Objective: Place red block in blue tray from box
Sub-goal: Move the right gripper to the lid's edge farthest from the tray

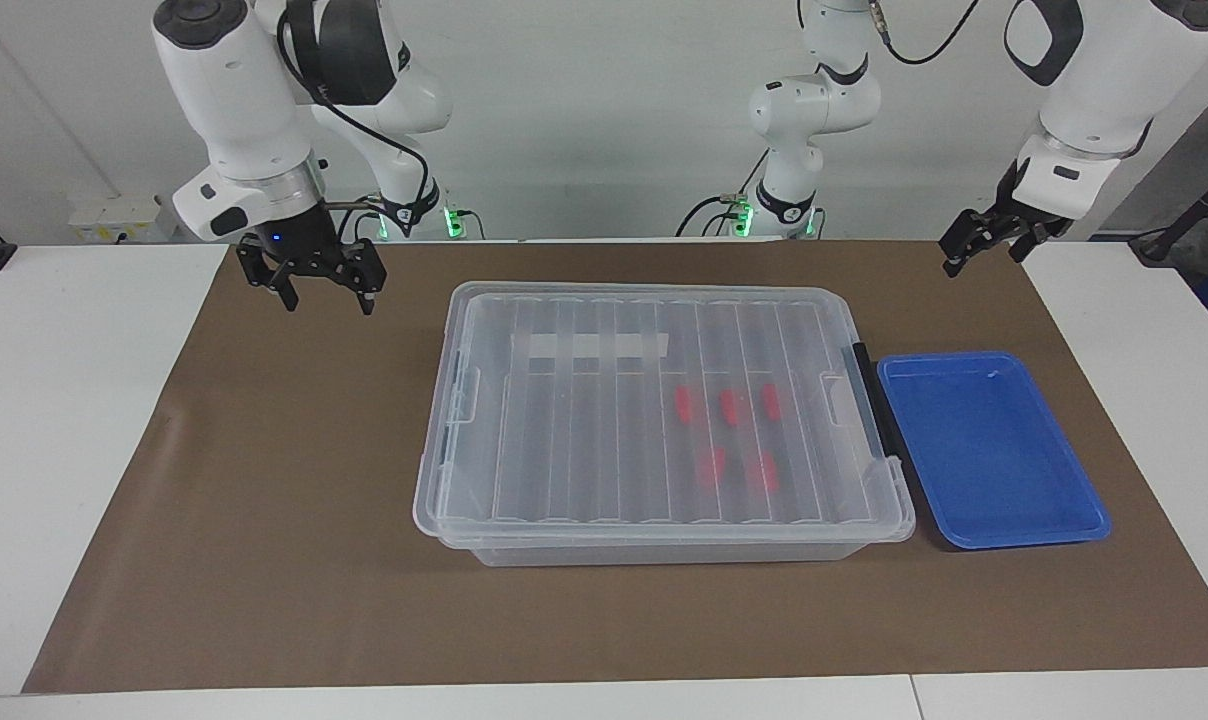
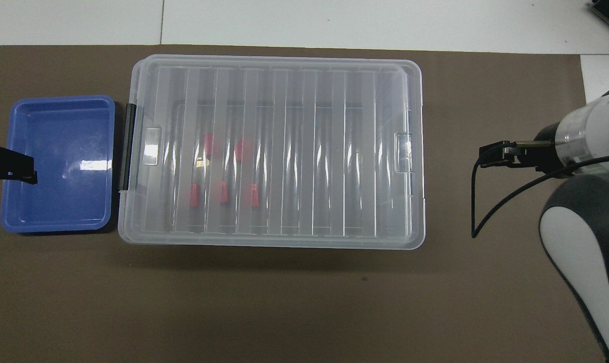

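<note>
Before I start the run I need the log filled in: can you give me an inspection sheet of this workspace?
Surface: brown mat over a white table.
Job's things: clear box with its lid on; five red blocks inside, toward the left arm's end; blue tray beside the box's black handle, nothing in it.
Clutter: nothing seen.
Grippers: left tool up over the mat's corner, holding nothing; right tool open, up over the mat at the right arm's end.
Cables: black cable loops off the right arm.
Surroundings: white wall, socket strip.
</note>
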You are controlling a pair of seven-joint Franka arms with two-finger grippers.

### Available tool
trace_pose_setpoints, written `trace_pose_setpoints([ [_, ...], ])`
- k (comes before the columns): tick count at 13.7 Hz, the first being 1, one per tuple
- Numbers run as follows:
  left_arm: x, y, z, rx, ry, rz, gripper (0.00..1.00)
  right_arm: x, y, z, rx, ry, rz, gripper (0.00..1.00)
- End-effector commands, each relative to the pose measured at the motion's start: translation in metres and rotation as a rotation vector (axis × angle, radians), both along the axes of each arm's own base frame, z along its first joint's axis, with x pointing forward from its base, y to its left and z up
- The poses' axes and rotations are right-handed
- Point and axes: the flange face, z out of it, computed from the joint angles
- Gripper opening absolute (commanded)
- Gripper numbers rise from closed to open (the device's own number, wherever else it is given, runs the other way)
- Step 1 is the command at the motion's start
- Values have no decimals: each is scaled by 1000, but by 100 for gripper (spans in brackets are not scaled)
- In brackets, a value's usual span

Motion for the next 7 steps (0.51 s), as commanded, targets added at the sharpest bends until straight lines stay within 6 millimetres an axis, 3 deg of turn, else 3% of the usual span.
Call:
trace_pose_setpoints([
  [1,-5,2,1,-11,9,-2,100,3,19,-18,18,-36,-19,100],
  [5,-6,2,1,-11,14,-3,100,22,45,-58,38,-52,2,100],
  [7,-6,-8,1,-10,10,-17,100,28,54,-74,48,-49,-4,100],
])
